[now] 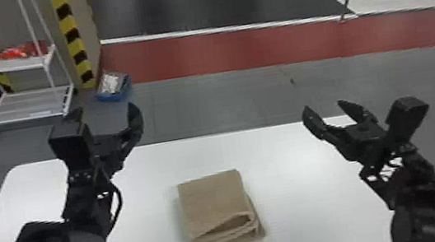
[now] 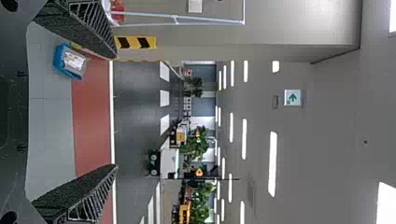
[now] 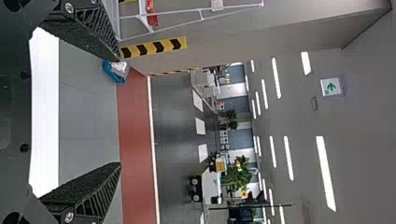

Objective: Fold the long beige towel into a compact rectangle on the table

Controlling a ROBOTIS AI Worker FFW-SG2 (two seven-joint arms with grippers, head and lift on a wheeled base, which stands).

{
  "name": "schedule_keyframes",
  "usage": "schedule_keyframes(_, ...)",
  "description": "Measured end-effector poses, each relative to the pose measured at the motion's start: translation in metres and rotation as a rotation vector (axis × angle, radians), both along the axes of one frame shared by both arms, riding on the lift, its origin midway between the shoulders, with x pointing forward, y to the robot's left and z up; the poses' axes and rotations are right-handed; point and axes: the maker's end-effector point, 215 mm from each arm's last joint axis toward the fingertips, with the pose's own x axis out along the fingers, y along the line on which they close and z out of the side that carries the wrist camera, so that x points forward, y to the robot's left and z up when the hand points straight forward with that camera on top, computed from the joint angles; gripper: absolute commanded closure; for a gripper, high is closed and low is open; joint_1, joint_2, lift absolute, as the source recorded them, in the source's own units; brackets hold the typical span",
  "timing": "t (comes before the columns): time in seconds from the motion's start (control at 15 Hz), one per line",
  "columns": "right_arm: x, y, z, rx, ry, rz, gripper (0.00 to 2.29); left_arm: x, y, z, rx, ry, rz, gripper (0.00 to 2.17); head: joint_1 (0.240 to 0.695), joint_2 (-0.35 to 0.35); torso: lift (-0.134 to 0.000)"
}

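Observation:
In the head view the beige towel [image 1: 215, 206] lies folded into a small thick block near the middle of the white table [image 1: 297, 210], its layered folds facing the near side, one fold gaping a little. My left gripper [image 1: 105, 113] is held above the table's far left part, left of the towel, fingers wide apart. On the towel's right, my right gripper [image 1: 325, 109] is raised near the far right edge, also open. The left wrist view has the left gripper [image 2: 116, 112] with nothing between its fingers. Likewise the right gripper [image 3: 119, 112] is parted and holds nothing in the right wrist view.
Beyond the table's far edge are a white shelf rack [image 1: 30, 104] with red items, a blue bin [image 1: 113, 87] on the floor and yellow-black striped posts. Bare tabletop lies between the towel and each arm.

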Motion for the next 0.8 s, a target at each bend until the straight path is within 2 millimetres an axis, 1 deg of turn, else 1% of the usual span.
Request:
schedule_keyframes(0.2, 0.000, -0.005, 0.001, 0.002, -0.002, -0.005, 0.09, 0.002, 0.000, 0.002, -0.002, -0.002, 0.000, 0.05, 0.650, -0.150, 0.000)
schedule_keyframes(0.4, 0.000, -0.004, 0.000, 0.006, 0.003, -0.003, 0.09, 0.002, 0.000, 0.001, 0.000, 0.001, 0.000, 0.05, 0.650, -0.150, 0.000)
schedule_keyframes(0.67, 0.001, 0.001, -0.002, 0.012, 0.009, 0.004, 0.09, 0.004, 0.008, -0.014, 0.008, 0.049, 0.022, 0.05, 0.658, -0.141, 0.000)
schedule_keyframes(0.8, 0.002, 0.004, -0.002, 0.011, 0.011, 0.010, 0.09, 0.001, 0.010, -0.020, 0.006, 0.060, 0.026, 0.05, 0.662, -0.134, 0.000)
